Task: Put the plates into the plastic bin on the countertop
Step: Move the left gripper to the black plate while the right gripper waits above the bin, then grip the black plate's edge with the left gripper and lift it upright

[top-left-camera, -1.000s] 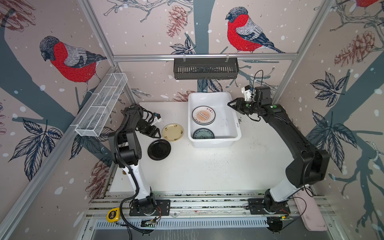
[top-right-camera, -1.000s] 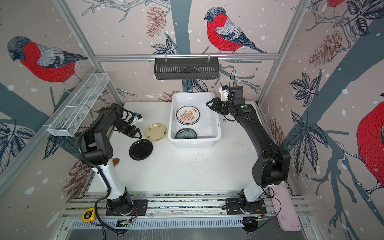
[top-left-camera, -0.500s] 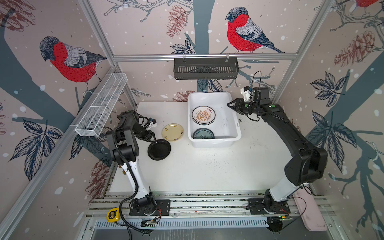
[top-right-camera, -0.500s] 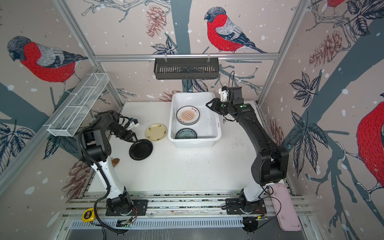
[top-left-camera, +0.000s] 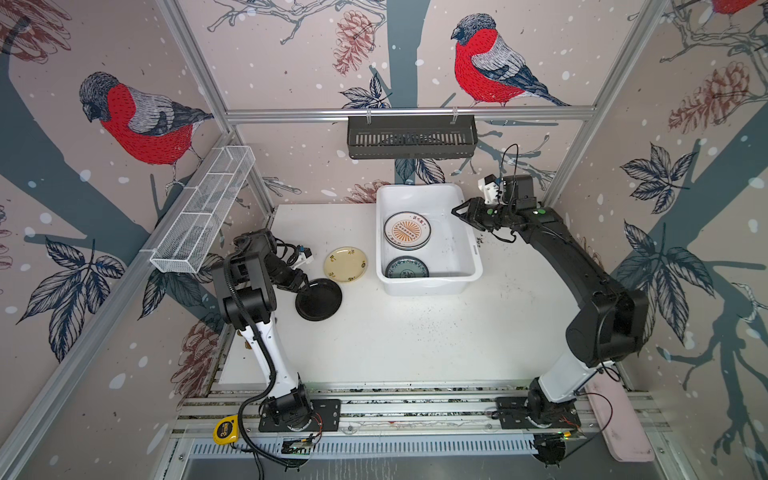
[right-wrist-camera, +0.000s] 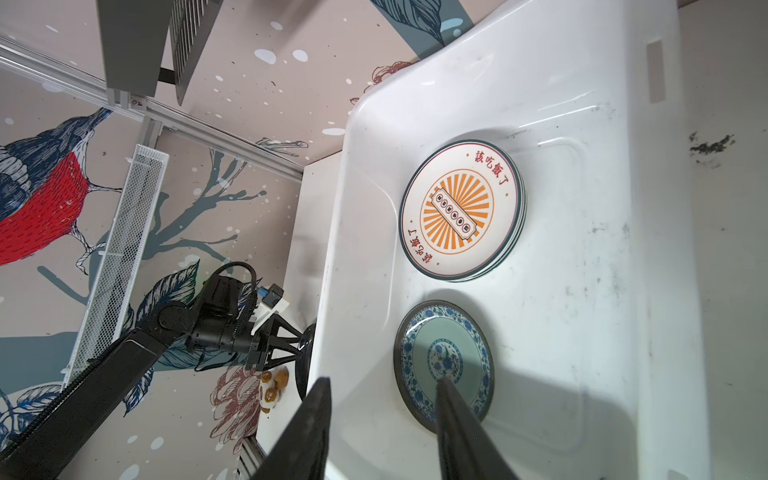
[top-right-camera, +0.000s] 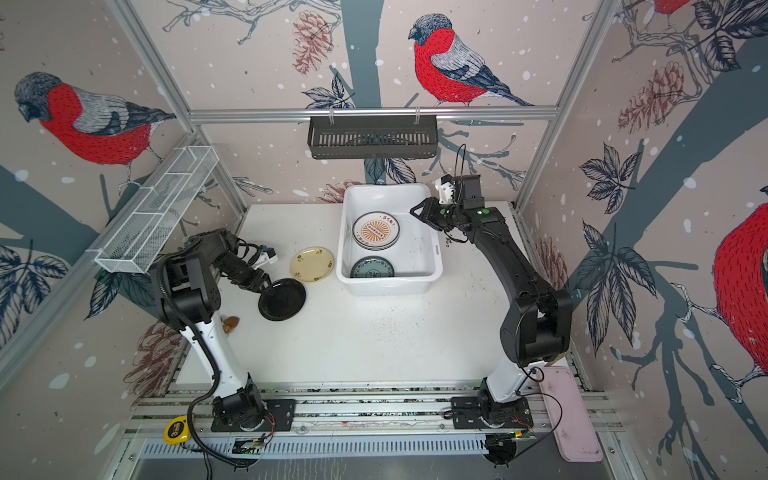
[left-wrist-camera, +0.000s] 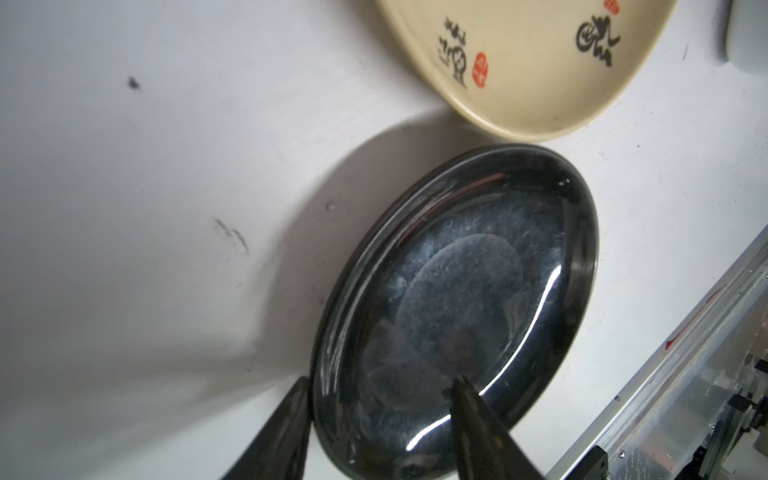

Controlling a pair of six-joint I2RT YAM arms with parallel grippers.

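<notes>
A black plate (top-left-camera: 318,300) (top-right-camera: 282,299) lies on the countertop (top-left-camera: 415,340), with a pale yellow plate (top-left-camera: 345,264) (left-wrist-camera: 519,62) just behind it. My left gripper (top-left-camera: 302,282) (left-wrist-camera: 380,382) is open and straddles the black plate's (left-wrist-camera: 457,291) left rim, one finger outside it and one over the well. The plastic bin (top-left-camera: 428,286) (right-wrist-camera: 365,208) holds a sunburst plate (top-left-camera: 407,230) (right-wrist-camera: 459,212) on top of a small stack and a teal plate (top-left-camera: 407,267) (right-wrist-camera: 444,357). My right gripper (top-left-camera: 455,210) (right-wrist-camera: 383,380) hovers open and empty over the bin's right rim.
A black slotted rack (top-left-camera: 411,137) hangs on the back rail. A white wire-mesh basket (top-left-camera: 203,212) runs along the left wall above my left arm. A small brown object (top-right-camera: 230,322) lies at the left table edge, and a yellow tape measure (top-left-camera: 226,430) sits on the front rails.
My left gripper has come forward and down onto the black plate's rim, and its jaws have narrowed. The right arm has barely moved.
</notes>
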